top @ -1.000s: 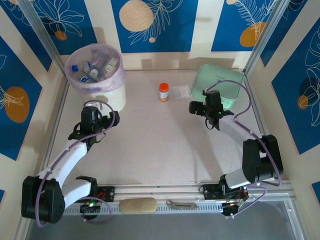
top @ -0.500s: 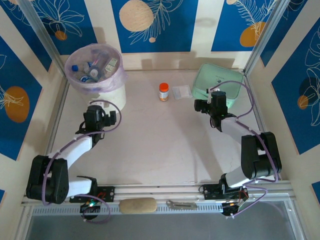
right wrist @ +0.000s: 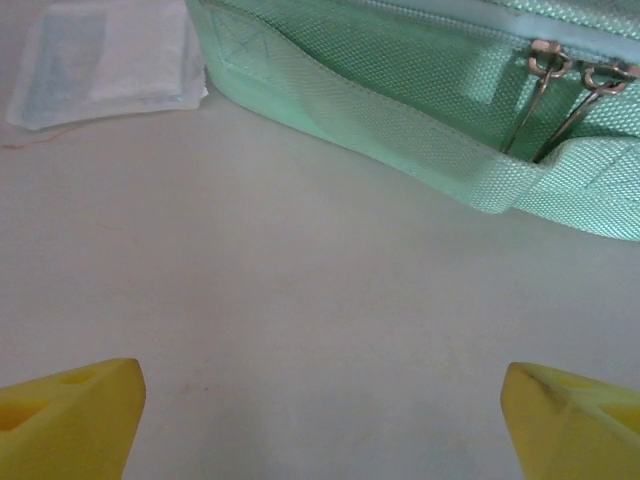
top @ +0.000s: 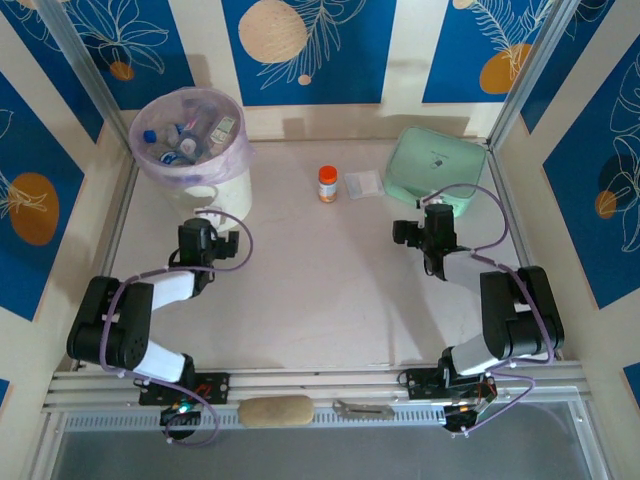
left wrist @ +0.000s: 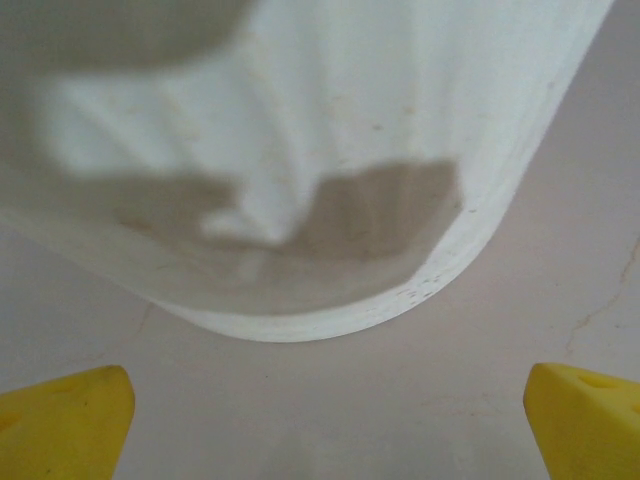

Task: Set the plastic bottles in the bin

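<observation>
The white bin (top: 215, 185) with its pink bag stands at the back left and holds several plastic bottles (top: 178, 138) with blue caps and labels. Its rounded white base (left wrist: 330, 300) looms close in the left wrist view. My left gripper (top: 200, 232) sits low just in front of the bin, open, its yellow fingertips (left wrist: 70, 425) wide apart over bare table. My right gripper (top: 432, 222) hovers in front of the mint green container (top: 437, 165), open with nothing between its yellow fingertips (right wrist: 575, 420).
An orange-capped jar (top: 327, 183) stands at the back centre beside a flat clear packet (top: 363, 184) (right wrist: 100, 60). The green container's strap and zipper pulls (right wrist: 555, 85) lie close ahead of the right gripper. A tan oblong object (top: 275, 410) rests on the front rail.
Both arms have folded back toward their bases. The left gripper drew nearer the bin's foot and lower; the right gripper pulled back from the green container.
</observation>
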Controlling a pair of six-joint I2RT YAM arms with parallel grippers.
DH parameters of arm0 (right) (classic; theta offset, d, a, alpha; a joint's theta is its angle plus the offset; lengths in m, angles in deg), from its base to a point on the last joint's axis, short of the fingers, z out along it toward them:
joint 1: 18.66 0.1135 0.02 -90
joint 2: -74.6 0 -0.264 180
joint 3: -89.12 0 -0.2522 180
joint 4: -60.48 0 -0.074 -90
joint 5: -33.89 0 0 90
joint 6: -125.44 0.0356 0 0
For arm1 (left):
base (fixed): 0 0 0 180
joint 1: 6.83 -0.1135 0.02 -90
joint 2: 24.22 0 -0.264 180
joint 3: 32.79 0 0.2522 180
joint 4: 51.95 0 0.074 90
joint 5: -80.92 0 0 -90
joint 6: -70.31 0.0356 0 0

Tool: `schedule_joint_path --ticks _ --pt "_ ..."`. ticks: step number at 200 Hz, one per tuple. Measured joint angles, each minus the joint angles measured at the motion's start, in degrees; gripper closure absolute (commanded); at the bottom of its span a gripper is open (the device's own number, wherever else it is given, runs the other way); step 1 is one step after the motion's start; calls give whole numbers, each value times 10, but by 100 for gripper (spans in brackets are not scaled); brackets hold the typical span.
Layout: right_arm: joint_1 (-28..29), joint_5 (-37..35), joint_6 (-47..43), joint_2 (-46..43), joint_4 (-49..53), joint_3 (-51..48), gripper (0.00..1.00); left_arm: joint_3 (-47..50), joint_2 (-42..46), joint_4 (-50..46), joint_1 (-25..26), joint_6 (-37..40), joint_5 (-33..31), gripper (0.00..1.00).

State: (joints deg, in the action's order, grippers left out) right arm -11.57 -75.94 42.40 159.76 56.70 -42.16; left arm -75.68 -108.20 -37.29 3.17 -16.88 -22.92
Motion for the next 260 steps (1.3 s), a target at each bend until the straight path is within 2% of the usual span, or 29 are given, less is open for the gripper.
schedule_joint_path --ticks 24,51,75,98,142,260 --pt "-4 -12 -7 16 -69 -9 0 3 0 28 0 12 12 0" --pt "-32 8 -5 16 -135 -46 1 44 -8 123 -7 17 10 0" --pt "-57 22 7 20 -222 -113 1 91 -48 221 -23 7 -2 0" --pt "-56 23 9 23 -244 -128 1 113 -59 250 -26 7 -2 0" --pt "-52 23 9 23 -283 -128 1 100 -59 270 -26 7 -2 0" --pt "-45 21 9 23 -292 -128 1 99 -59 273 -26 7 -2 0"
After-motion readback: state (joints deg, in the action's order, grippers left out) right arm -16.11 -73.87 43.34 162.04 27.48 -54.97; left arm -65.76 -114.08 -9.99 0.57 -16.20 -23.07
